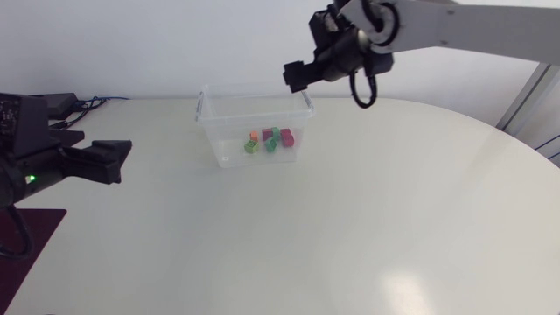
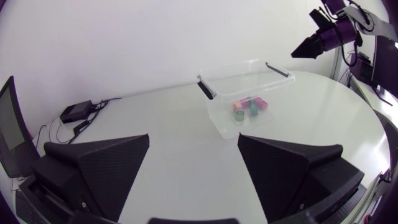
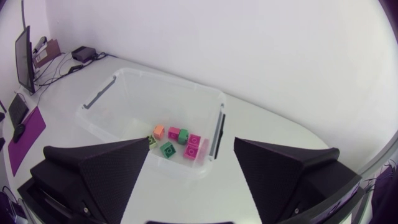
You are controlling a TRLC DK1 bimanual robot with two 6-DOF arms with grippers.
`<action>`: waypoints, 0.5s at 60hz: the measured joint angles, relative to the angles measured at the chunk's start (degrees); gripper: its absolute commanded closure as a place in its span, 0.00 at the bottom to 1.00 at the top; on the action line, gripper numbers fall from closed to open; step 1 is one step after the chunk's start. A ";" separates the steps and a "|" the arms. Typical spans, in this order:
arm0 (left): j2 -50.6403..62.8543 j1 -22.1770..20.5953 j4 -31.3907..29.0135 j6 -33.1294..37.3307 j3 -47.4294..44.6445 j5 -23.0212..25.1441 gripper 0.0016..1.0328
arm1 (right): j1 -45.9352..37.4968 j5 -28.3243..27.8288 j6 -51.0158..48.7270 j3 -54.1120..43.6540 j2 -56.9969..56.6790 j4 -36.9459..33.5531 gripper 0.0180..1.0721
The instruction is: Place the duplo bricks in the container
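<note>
Several duplo bricks [image 3: 180, 140], about six as far as can be counted, are seen lying together on the floor of the clear container [image 1: 229, 150], bunched toward its 3 o'clock end in the head view. Orange, green and magenta ones can be told apart. The container is stood on the worktop [image 1: 350, 227] at about 11 to 12 o'clock. No brick is seen loose on the worktop in any view, so the filling is judged to be done, or as good as done.

The right jaws, carried by the right arm [image 1: 472, 26], are held above the container's corner at 1 o'clock, clear of the rim. In the right wrist view they are spread wide and nothing is gripped between them. The left jaws, on the left arm [image 1: 26, 166], are placed at the worktop's 9 o'clock edge, well apart from the container, likewise spread wide and empty.

Little is judged to be left: at most the drawing back of the right arm, unless a brick is hidden outside what the views take in.
</note>
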 measured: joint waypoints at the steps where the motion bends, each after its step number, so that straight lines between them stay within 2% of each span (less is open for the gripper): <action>1: -0.85 0.00 0.35 0.02 -0.63 -0.11 0.03 | -0.28 0.00 -0.04 -1.57 -1.79 0.68 0.04; 21: -11.06 1.55 1.11 0.31 -8.96 -0.35 0.03 | -7.26 3.17 -4.02 -31.01 -28.96 12.26 0.04; 30: -13.70 1.68 2.36 0.50 -11.63 -0.37 0.03 | -11.54 3.52 -6.19 -41.00 -38.23 14.32 0.04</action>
